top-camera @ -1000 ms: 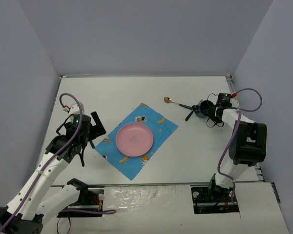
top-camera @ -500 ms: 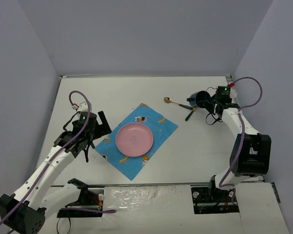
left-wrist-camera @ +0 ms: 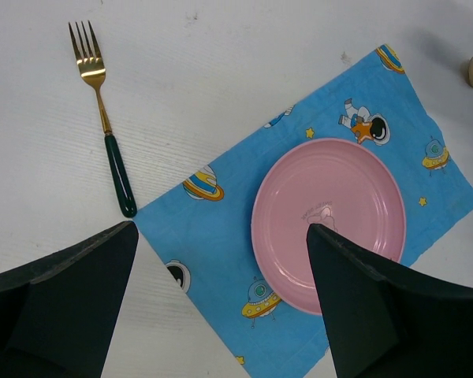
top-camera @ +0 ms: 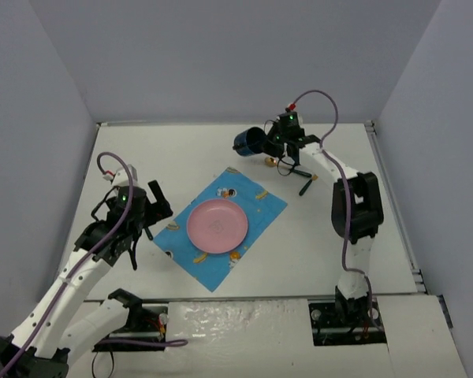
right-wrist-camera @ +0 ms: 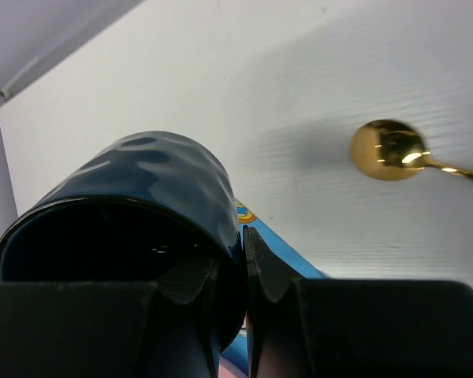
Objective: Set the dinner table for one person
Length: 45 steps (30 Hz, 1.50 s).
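Worktop [top-camera: 165, 150] is rigid, smooth and fixed beneath everything; you grip what sits on it, never it. Nearest, your left claw [left-wrist-camera: 222, 230] gapes to the left of the plate [left-wrist-camera: 328, 213] on the mat [left-wrist-camera: 221, 213]. Farther back, the right claw [right-wrist-camera: 243, 260] pinches the cup [top-camera: 249, 142] by its rim, likely slippery.

The left arm [top-camera: 77, 272] and right arm [top-camera: 329, 161] consist of white tubular links joined by black joint housings [top-camera: 355, 209]. A purple cable [top-camera: 114, 153] loops from each wrist and runs along the links. Each wrist module carries a green indicator lamp [top-camera: 289, 120]. The right cable ends in a red connector [top-camera: 288, 107]. The left gripper [left-wrist-camera: 221, 227] has matte black, wedge-shaped jaws.
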Each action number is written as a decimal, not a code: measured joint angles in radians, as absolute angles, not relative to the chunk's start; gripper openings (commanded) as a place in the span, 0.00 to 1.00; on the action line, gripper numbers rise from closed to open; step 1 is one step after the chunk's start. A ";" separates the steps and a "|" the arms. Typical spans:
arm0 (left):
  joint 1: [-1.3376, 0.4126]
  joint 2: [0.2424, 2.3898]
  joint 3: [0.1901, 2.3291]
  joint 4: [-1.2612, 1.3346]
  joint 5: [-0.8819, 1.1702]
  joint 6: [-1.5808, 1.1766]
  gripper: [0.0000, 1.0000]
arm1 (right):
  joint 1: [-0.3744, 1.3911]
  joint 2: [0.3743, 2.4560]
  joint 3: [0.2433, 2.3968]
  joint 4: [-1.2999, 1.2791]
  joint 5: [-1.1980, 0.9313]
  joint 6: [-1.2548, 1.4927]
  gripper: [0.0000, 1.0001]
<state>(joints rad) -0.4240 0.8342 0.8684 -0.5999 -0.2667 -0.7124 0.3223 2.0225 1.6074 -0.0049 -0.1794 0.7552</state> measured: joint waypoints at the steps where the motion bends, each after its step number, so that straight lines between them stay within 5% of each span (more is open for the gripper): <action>1: -0.424 0.831 0.868 -0.601 -0.270 -0.711 0.86 | 0.339 2.064 1.638 -0.008 -0.186 0.757 0.00; 11: -0.424 0.832 0.868 -0.632 -0.307 -0.690 0.86 | 0.453 2.273 1.826 -0.076 -0.257 0.771 0.00; 33: -0.424 0.826 0.869 -0.654 -0.326 -0.690 0.86 | 0.491 2.225 1.878 -0.345 -0.059 0.648 0.00; 45: -0.298 1.160 1.053 -0.905 -0.387 -0.817 0.81 | 0.491 2.225 1.916 -0.387 -0.046 0.627 0.00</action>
